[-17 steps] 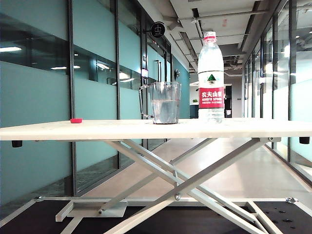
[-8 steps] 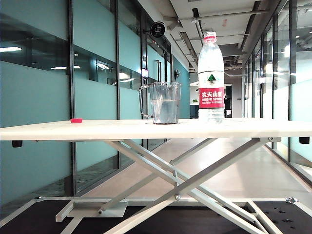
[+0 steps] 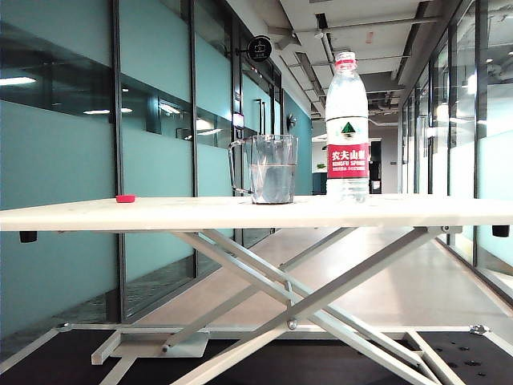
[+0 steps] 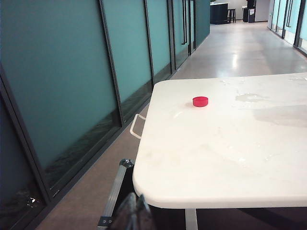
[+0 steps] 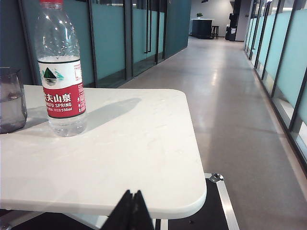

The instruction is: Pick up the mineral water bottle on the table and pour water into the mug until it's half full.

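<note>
Nothing moved; left claw (image 4: 135, 213), right claw (image 5: 130, 209) shut, empty, above table (image 3: 401, 210) height.

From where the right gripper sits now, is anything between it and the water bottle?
Nothing visible. The right gripper, shut, hangs above the table's height; only bare tabletop lies before the mineral water bottle. The mug stands beside the bottle, off that line.

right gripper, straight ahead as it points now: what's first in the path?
Probably nothing on the table. The right gripper, shut, sits above the table's height. The mineral water bottle stands well off to the side; depth is unclear.
</note>
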### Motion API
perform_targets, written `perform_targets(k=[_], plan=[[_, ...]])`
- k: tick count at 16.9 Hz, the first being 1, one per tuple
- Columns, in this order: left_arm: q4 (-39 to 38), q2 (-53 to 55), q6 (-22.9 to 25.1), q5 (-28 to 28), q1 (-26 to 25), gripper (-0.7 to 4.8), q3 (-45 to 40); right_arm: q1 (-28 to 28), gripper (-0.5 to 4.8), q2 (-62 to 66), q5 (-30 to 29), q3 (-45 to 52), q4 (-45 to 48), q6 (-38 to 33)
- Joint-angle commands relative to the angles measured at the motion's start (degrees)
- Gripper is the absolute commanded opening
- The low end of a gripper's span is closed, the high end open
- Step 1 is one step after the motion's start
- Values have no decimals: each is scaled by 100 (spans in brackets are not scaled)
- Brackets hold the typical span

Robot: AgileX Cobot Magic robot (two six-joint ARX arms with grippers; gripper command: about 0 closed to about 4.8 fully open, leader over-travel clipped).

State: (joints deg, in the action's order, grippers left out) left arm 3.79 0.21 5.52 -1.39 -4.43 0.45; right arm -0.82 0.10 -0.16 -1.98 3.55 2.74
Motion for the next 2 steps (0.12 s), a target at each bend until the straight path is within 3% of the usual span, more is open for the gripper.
perform_targets(k=[1, 2], plan=[[50, 2, -13, -11, 0, -5, 13, 0, -5, -11, 9, -22, 90, -17], [50, 2, -13, -11, 0, -5, 13, 0, -5, -11, 9, -22, 90, -17]])
